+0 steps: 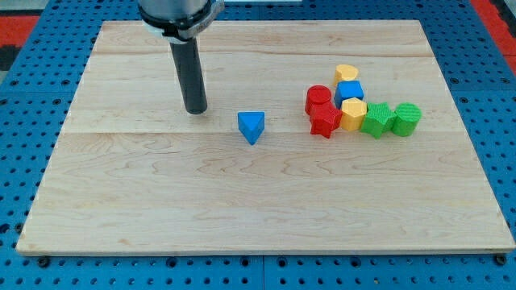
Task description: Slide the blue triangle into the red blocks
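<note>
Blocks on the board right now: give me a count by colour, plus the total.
Blue: 2, the blue triangle and a blue block
Red: 2, a red cylinder and a red star
Yellow: 2, a yellow heart and a yellow block
Green: 2, a green star and a green cylinder
Total: 8

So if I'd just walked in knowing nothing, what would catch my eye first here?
Probably the thick dark rod coming down from the view's top, my tip resting on the wooden board. Just to its right, apart from it, sits a lone blue triangle. Further to the view's right is a tight bright cluster: a red cylinder, a red star, two yellow blocks, a blue cube and two green blocks.
</note>
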`<move>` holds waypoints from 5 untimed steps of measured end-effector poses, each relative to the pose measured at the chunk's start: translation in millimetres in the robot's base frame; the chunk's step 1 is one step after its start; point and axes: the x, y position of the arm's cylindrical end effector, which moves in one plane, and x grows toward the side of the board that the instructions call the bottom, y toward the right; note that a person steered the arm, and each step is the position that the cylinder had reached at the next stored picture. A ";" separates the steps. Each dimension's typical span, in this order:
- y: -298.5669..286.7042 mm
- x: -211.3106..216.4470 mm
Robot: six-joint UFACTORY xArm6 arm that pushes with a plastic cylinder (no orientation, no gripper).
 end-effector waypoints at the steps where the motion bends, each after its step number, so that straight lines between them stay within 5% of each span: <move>1: 4.3 40.9; 4: 82.6 12.3; 5: 41.6 0.2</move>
